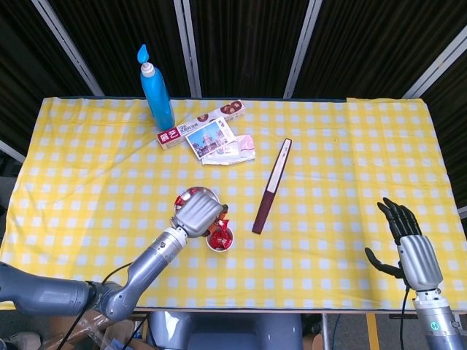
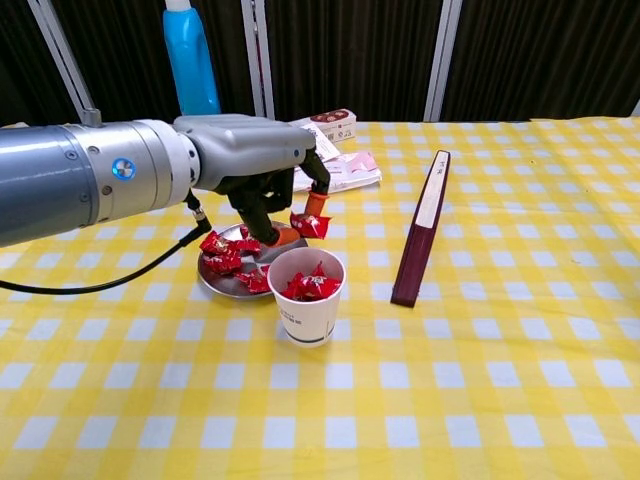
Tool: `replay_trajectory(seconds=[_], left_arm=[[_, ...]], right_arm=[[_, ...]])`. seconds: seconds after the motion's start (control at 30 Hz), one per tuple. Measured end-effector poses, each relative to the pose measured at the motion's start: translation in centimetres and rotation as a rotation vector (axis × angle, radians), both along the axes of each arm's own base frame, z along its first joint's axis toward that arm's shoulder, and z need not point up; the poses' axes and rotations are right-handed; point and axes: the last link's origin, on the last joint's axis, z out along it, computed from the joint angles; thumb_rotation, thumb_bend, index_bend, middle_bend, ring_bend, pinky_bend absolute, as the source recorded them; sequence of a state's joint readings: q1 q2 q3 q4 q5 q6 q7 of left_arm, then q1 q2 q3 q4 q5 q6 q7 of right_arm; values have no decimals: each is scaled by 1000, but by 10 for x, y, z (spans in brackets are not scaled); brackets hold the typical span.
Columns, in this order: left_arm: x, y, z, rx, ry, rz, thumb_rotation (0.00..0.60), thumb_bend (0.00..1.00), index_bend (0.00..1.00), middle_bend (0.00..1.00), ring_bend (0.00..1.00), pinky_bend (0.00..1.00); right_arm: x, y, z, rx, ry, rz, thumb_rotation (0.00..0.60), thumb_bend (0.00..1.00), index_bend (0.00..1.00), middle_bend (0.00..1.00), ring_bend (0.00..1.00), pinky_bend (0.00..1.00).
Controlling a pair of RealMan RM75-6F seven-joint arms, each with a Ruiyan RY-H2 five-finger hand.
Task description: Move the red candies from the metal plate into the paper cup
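Note:
My left hand (image 2: pixel 255 175) (image 1: pixel 197 214) hovers above the paper cup (image 2: pixel 307 297) (image 1: pixel 220 238), pinching one red candy (image 2: pixel 310 224) between its fingertips just over the cup's rim. The cup holds several red candies. Left of and behind the cup sits the metal plate (image 2: pixel 215 285), mostly hidden under my hand in the head view, with several red candies (image 2: pixel 222 252) on it. My right hand (image 1: pixel 410 248) stays near the table's front right corner, fingers spread and holding nothing; the chest view does not show it.
A dark maroon folded fan (image 1: pixel 271 186) (image 2: pixel 422 224) lies right of the cup. At the back stand a blue bottle (image 1: pixel 155 89), a long biscuit box (image 1: pixel 201 124), a postcard (image 1: pixel 209 138) and a pink packet (image 2: pixel 340 171).

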State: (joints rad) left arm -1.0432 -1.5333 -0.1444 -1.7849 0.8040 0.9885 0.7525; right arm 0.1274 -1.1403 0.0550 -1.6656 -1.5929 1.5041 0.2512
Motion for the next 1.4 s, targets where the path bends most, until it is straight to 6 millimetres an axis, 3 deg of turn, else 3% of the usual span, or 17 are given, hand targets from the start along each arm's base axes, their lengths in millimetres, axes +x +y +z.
replay_trajectory(seconds=[0.17,0.4,0.9,1.13,1.4], left_arm=[[1,-6,-5,-29,25,-7,600,370,474,932,969,984],[1,-8,-11,-45,42,-4,600,249,415,922,964,984],[12,2,10,28,-119,27,600,246,366,879,944,984],[-8,19,20,116,-95,69,600,245,364,864,938,984],[-54,40,23,205,-4,185,600,246,363,788,894,978]], right_arm=[[0,0,0,-1,-2,3,600,387,0,0,0,0],[0,0,1,-3,-6,5,600,388,0,0,0,0],[1,1,0,-3,-4,9,600,387,0,0,0,0],[1,1,0,-2,-4,12,600,388,0,0,0,0],[0,0,-1,6,1,5,600,388,0,0,0,0]])
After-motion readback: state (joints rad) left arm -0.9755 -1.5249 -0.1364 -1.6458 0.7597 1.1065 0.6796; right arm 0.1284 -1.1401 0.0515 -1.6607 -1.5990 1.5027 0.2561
